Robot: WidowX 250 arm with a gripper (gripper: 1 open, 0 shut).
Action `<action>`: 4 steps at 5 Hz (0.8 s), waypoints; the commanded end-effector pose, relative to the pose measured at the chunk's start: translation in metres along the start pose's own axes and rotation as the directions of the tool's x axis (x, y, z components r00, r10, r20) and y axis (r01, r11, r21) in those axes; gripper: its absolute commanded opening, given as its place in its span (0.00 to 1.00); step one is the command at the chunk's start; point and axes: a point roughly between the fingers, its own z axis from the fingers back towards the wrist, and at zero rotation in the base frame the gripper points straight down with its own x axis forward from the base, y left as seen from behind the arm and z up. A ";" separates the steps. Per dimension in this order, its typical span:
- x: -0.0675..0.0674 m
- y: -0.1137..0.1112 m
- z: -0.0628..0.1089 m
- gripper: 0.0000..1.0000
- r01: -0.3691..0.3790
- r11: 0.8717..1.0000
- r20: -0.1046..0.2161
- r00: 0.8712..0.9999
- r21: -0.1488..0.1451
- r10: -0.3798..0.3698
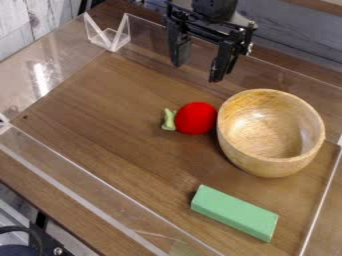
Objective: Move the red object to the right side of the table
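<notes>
The red object (pixel 198 117), a small ball with a green stem piece on its left, lies on the dark wood table (pixel 100 120) near the middle, just left of the wooden bowl. My black gripper (pixel 198 66) hangs above the table's far side, pointing down, behind and above the red object and apart from it. Its two fingers (pixel 175 52) stand open with nothing between them.
A wooden bowl (pixel 271 131) sits right of the red object, nearly touching it. A flat green block (pixel 234 212) lies at the front right. Low clear acrylic walls (pixel 80 195) edge the table, with a clear folded piece (pixel 107 32) at the far left.
</notes>
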 end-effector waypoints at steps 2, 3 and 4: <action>-0.012 0.027 0.011 1.00 -0.049 0.999 0.010 0.999 0.011 0.049; -0.016 0.036 0.019 1.00 -0.085 0.996 0.016 0.996 0.003 0.085; -0.018 0.042 0.025 1.00 -0.122 0.992 0.018 0.992 -0.016 0.122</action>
